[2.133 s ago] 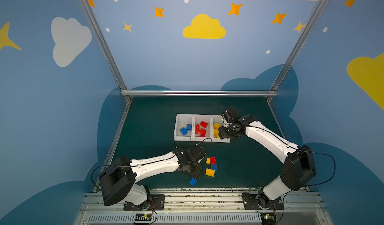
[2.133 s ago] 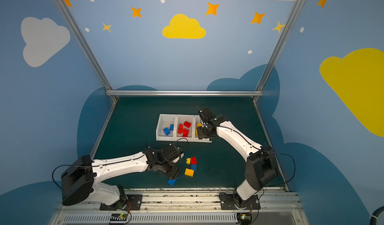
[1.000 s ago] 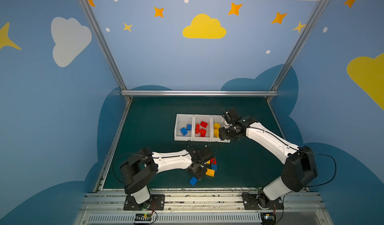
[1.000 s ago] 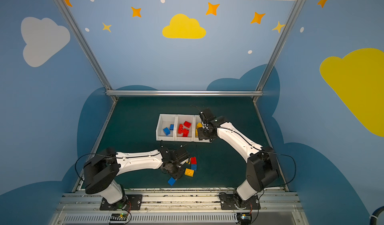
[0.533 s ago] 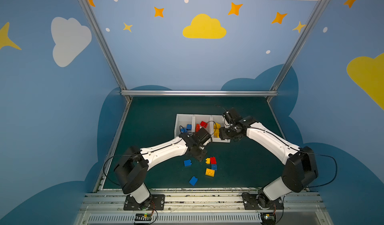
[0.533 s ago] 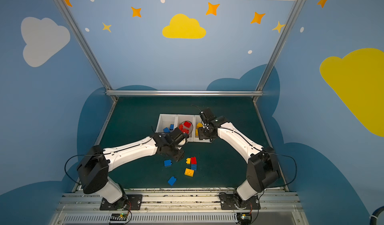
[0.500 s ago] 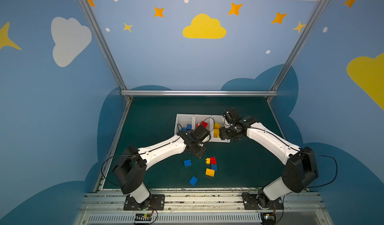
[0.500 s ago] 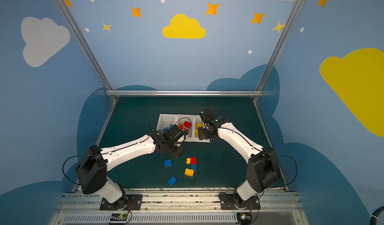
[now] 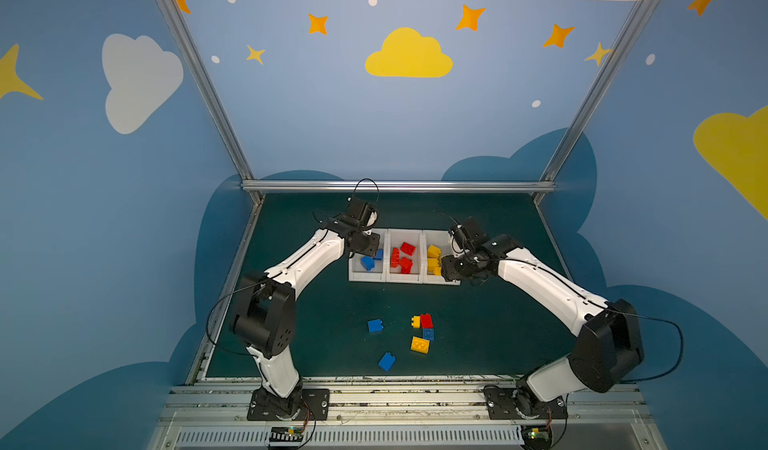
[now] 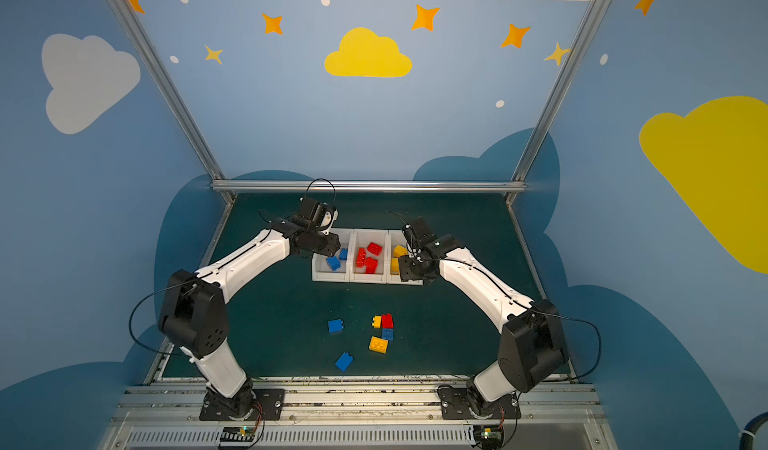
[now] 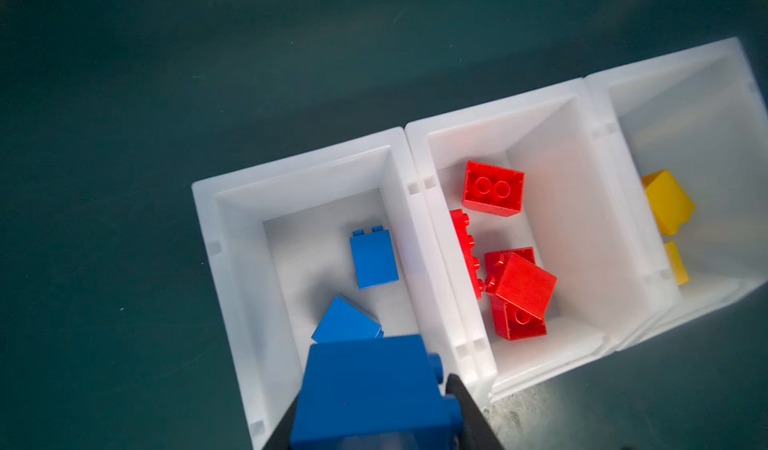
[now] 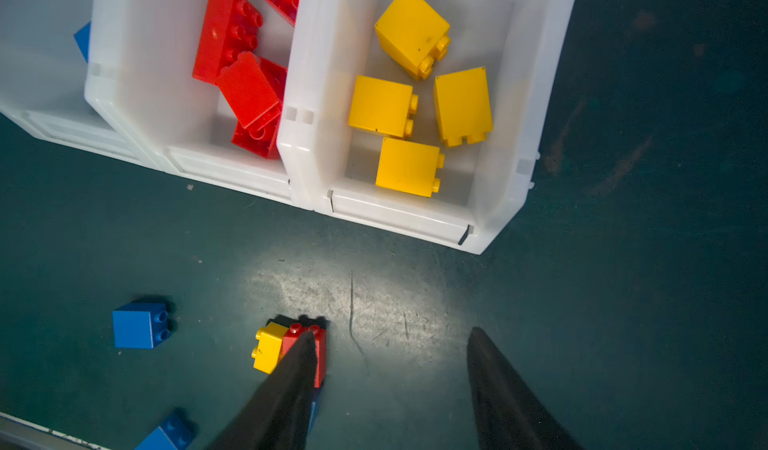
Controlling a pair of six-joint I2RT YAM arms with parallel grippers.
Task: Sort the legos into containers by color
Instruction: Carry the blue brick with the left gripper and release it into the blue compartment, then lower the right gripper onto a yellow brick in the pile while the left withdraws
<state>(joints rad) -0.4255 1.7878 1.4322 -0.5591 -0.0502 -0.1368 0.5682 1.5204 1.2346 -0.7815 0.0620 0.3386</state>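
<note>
Scuffed dark green matting [image 9: 311, 310] runs back from the metal base rail [image 9: 395, 400], with six loose legos [image 9: 419, 344] lying nearest. Beyond them, three white containers [image 9: 367, 278] hold sorted bricks. The left gripper [image 11: 374, 402] pinches a blue brick [image 11: 365, 369] over the blue-filled one, and the right gripper [image 12: 390, 333] hangs spread and empty. Blue walls [image 9: 332, 115] with clouds and stars close in behind.

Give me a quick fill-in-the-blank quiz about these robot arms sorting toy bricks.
1. The brick gripped by the left hand is ____.
2. The bricks in the middle bin are all ____.
3. The bin with yellow bricks holds ____ of them.
4. The right hand, its fingers apart, holds ____.

Missing words: blue; red; four; nothing.
</note>
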